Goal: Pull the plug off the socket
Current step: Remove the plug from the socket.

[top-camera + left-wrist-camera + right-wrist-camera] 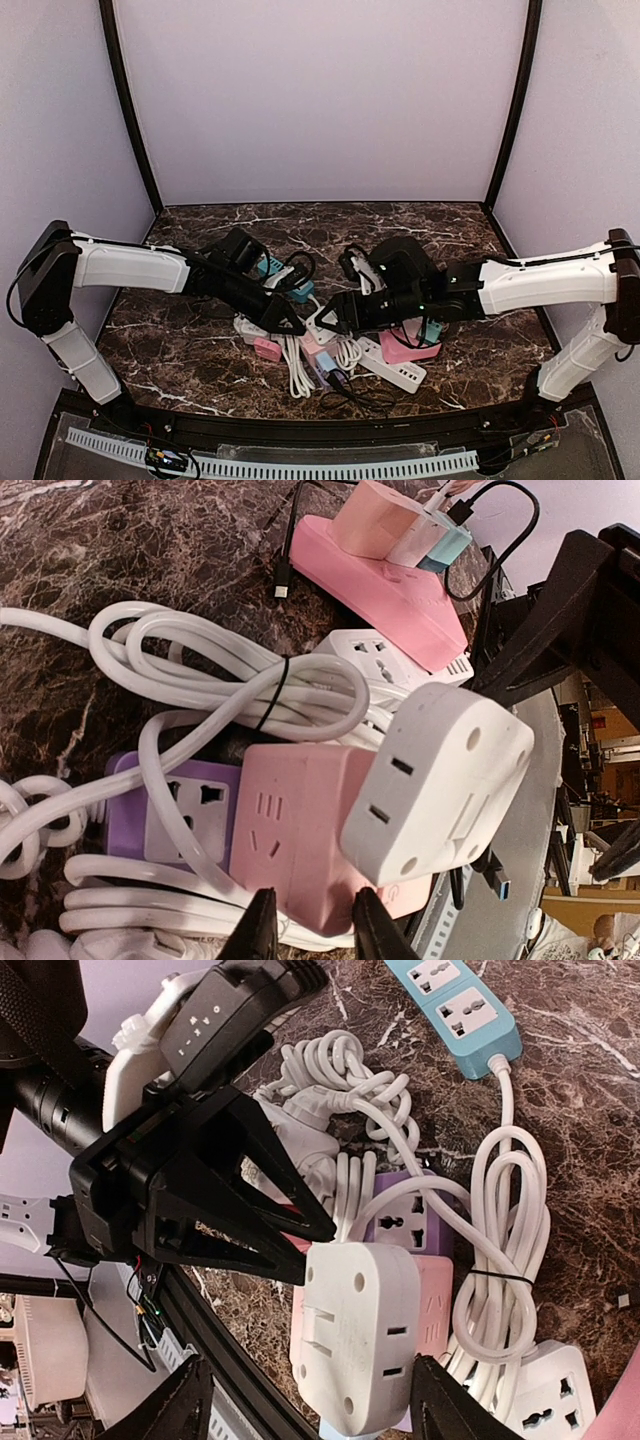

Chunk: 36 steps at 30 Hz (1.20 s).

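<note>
Top view: both arms meet over a heap of power strips mid-counter [420, 225]. The left claw [288, 322] and right claw [335, 312] are nearly tip to tip, probably one to brace and one to pull.

Left wrist: the left claw is narrowed at the near edge of the pink socket cube [295, 830]; can't tell if it grips. The white plug [440, 780] sits against the cube. White cord [215, 680] loops crowd the left.

Right wrist: the right claw gapes wide astride the white plug, nothing clamped. The left claw's black frame is close by, a collision risk.

The plug [440, 780] sits on the cube socket [290, 850], another socket [205, 805] touching beside it beneath looped cable [200, 680].
</note>
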Available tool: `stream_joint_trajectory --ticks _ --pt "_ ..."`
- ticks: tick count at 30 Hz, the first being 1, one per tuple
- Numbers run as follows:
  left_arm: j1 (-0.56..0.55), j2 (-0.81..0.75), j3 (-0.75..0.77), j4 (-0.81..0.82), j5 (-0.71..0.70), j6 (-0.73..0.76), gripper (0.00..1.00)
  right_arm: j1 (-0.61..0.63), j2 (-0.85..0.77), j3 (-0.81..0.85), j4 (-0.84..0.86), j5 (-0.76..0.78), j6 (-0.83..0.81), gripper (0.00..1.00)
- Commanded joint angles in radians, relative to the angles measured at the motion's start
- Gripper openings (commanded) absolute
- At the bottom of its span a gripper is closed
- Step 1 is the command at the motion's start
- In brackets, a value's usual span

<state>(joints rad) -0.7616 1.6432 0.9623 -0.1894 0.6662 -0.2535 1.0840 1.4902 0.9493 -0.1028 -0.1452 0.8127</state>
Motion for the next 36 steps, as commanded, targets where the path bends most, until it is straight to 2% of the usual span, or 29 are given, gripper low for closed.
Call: stream_joint_trajectory --ticks 1,20,23,30,36 --pt "-0.005 0.033 -0.021 -0.036 -0.038 0.013 0.26 0.014 -0.015 0.027 0.034 -0.024 -0.01 0.66" --pt "-0.005 0.052 -0.004 -0.056 -0.059 0.027 0.25 0.118 0.057 0.188 -0.133 0.148 -0.083 0.64" --pt "-0.004 0.053 -0.003 -0.059 -0.062 0.029 0.25 0.139 0.044 0.215 -0.176 0.234 -0.105 0.65" --pt "-0.005 0.053 0.002 -0.063 -0.064 0.032 0.25 0.168 -0.019 0.23 -0.28 0.405 -0.131 0.74" --pt "-0.005 0.052 0.005 -0.068 -0.068 0.036 0.25 0.202 0.015 0.271 -0.4 0.483 -0.128 0.73"
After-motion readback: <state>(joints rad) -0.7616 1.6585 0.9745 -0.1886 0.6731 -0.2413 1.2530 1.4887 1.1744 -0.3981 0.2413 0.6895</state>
